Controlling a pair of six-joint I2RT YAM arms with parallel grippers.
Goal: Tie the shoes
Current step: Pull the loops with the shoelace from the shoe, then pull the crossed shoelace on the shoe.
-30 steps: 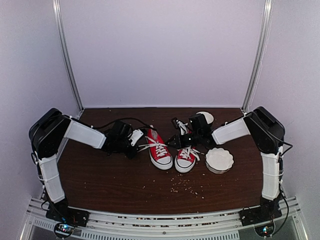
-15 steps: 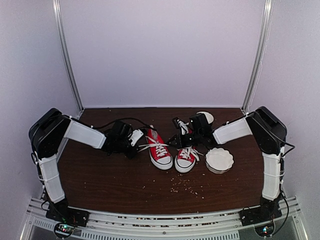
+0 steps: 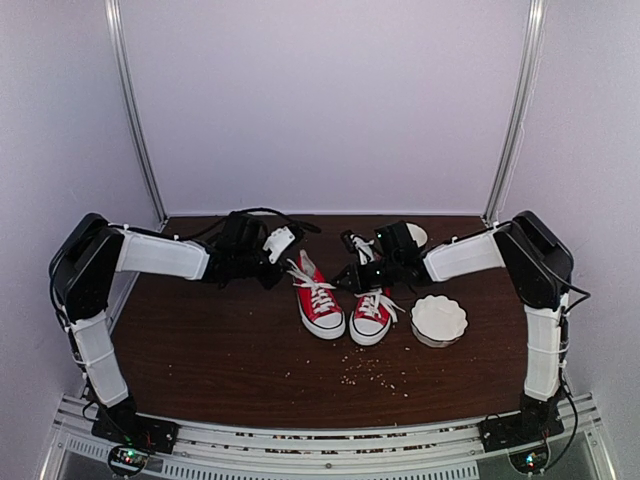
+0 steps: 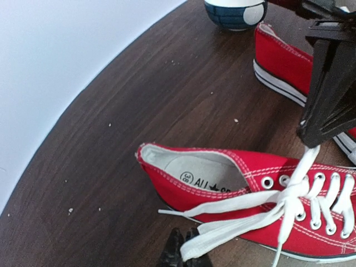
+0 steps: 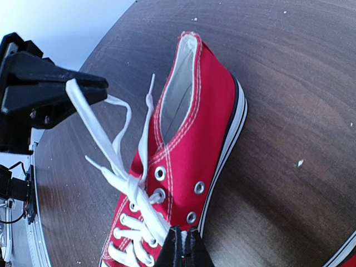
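Observation:
The two red shoes stand side by side mid-table, the left shoe (image 3: 320,303) and the right shoe (image 3: 372,315). My left gripper (image 3: 283,256) hangs behind and left of the left shoe. In the left wrist view it (image 4: 184,253) is shut on a flat white lace (image 4: 233,231) of that shoe (image 4: 222,189). My right gripper (image 3: 346,280) sits between the shoes. In the right wrist view it (image 5: 186,250) is shut on the other lace (image 5: 150,214) of the same shoe (image 5: 206,133). The laces cross in a knot (image 4: 293,192) above the eyelets.
A white scalloped bowl (image 3: 438,320) stands right of the shoes. A dark blue bowl (image 4: 233,11) sits at the back behind the right arm. Crumbs (image 3: 372,372) are scattered in front of the shoes. White walls close the back and sides.
My left gripper has risen and moved toward the back wall, drawing its lace along with it. The right gripper has shifted slightly back; the shoes stay put.

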